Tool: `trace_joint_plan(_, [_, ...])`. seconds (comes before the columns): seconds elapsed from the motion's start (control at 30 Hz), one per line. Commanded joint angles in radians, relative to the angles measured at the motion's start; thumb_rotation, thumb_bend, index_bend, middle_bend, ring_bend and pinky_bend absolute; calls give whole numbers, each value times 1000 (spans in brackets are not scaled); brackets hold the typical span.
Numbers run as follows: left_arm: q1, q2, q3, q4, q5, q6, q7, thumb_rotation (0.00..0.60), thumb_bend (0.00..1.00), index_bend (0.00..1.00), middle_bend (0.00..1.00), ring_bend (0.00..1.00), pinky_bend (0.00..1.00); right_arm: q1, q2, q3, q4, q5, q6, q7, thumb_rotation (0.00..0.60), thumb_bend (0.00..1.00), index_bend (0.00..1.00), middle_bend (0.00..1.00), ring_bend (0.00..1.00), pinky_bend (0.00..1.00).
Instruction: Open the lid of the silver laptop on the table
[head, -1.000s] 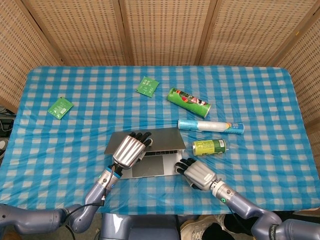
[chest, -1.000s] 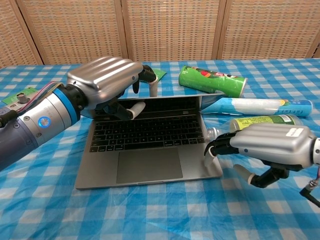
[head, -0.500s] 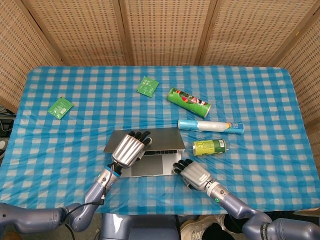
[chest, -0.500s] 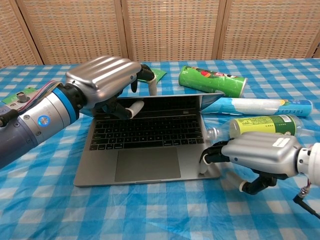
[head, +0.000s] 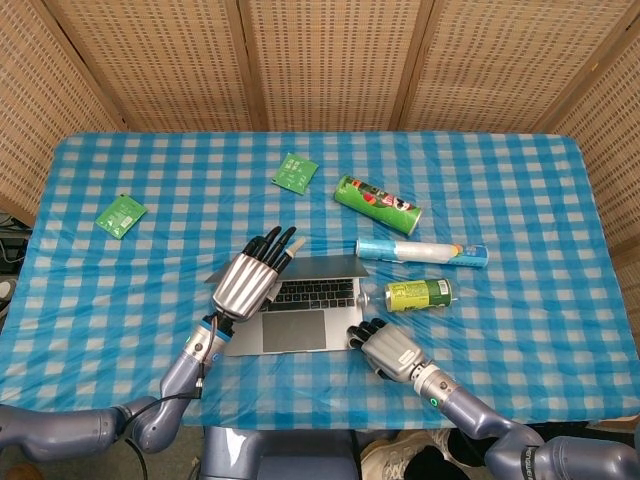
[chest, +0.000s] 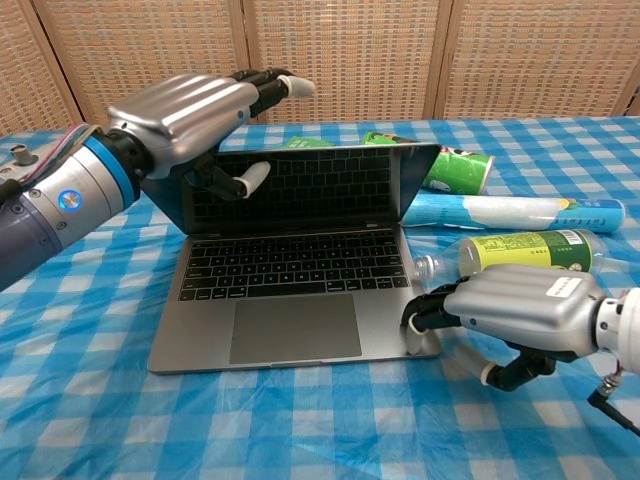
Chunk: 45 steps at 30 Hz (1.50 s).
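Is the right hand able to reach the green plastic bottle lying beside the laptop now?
Probably yes. The right hand rests at the silver laptop's near right corner, and the green plastic bottle lies just behind it with nothing between.

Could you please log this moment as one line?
left hand: lifting laptop lid | right hand: pressing laptop base | lid: partly open
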Motion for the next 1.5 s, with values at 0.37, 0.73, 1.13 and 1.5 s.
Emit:
trace_joint_plan(0.37, [-10,49,-54,43,-98,-24,-47,600,530,0,0,39,177,15,4,-11,-14,35,7,-30,600,893,324,301,219,286])
trace_joint_plan(0.73, [-41,60,-91,131,-131,-45,-101,600,539,0,0,21,129,27,4,-23,-15,47,11,-43,600,896,333,306,223,288])
trace_joint_plan(1.13, [-96,81,-116,195,-198,-105,-109,600,547,0,0,1,78,37,4,-31,-14,51,18,-38,600,897,335,309,224,288])
trace_joint_plan(1.5, [-126,103,-130,203,-266,-111,-57,600,547,0,0,0,74,40,5,-38,-14,53,26,-38,600,895,335,310,225,288])
